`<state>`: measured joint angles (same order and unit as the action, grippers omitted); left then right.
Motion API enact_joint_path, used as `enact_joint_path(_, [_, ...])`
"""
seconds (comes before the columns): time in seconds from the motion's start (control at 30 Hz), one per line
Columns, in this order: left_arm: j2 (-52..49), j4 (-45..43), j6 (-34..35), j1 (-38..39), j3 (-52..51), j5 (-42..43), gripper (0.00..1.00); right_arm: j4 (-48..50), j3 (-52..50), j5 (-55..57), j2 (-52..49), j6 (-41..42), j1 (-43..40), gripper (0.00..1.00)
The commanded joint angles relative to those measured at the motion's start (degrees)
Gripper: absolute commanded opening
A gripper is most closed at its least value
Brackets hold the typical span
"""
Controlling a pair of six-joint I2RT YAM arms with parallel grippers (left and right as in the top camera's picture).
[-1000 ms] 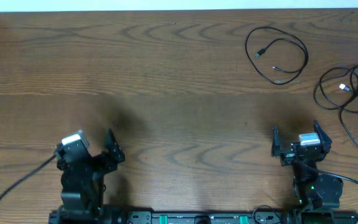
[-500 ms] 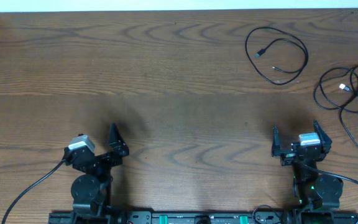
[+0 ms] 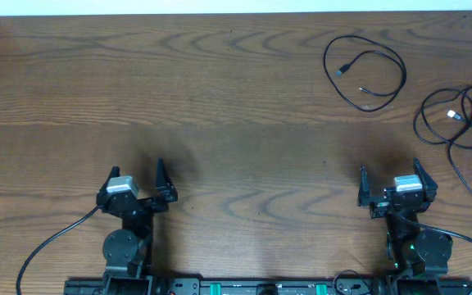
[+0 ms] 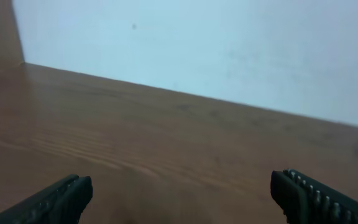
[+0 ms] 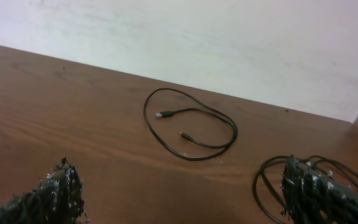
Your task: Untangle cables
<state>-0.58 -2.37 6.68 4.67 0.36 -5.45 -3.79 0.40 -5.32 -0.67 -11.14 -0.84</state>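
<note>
A single black cable [image 3: 365, 74] lies in a loose loop at the far right of the table; it also shows in the right wrist view [image 5: 188, 124]. A tangled bunch of black cables [image 3: 461, 123] with a white plug end [image 3: 452, 115] lies at the right edge, partly behind my right finger in the right wrist view [image 5: 272, 183]. My left gripper [image 3: 135, 182] is open and empty at the front left, as the left wrist view [image 4: 179, 196] shows. My right gripper [image 3: 390, 182] is open and empty at the front right, short of both cables; it also shows in the right wrist view [image 5: 185, 196].
The brown wooden table [image 3: 220, 106] runs to a white wall at the back. A thick black arm wire [image 3: 52, 242] trails from the left gripper's wrist. The arm bases stand along the front edge.
My left arm has swung right and turned so its gripper faces straight toward the far edge. The right arm and the cables have not moved.
</note>
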Motion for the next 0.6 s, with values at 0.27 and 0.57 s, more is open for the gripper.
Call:
enact_joint_path(0.27, [0.52, 6.60, -8.39, 1.90, -0.13, 4.96, 0.98, -0.24, -0.09, 0.33, 0.35, 0.61, -0.24, 0.99])
enact_joint_path(0.57, [0.52, 6.62, -8.57, 1.90, -0.13, 6.43, 0.98, -0.24, -0.09, 0.31, 0.35, 0.61, -0.24, 0.99])
